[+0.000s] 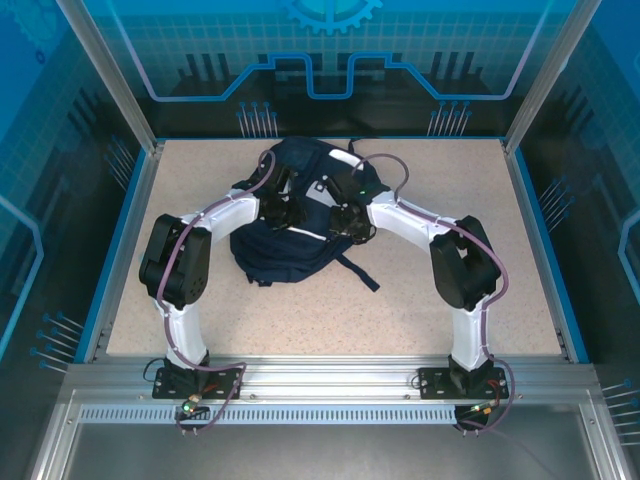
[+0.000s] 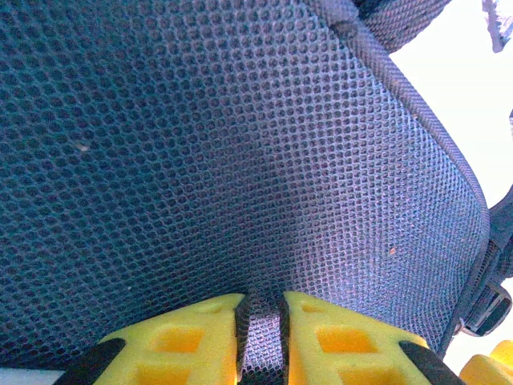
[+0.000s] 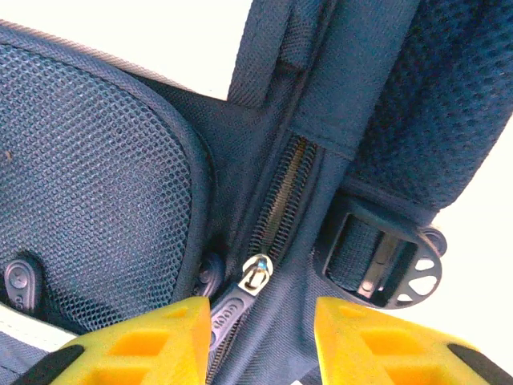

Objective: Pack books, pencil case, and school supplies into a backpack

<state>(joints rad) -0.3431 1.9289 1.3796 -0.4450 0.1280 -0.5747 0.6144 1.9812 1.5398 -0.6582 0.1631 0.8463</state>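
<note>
Pinching a fold of mesh on the backpack (image 1: 290, 255) in nearly closed left jaws at the middle of the counter (image 1: 420, 320), while holding the right jaws parted astride its zipper pull (image 3: 256, 274), seemingly gripping nothing.

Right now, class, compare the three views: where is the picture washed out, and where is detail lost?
Top external: even light, sharp, but the backpack is a dark mass with little detail. Left wrist: mesh panel crisp, table behind blown out white. Right wrist: same white glare on the table; zipper pull sharp.
</note>
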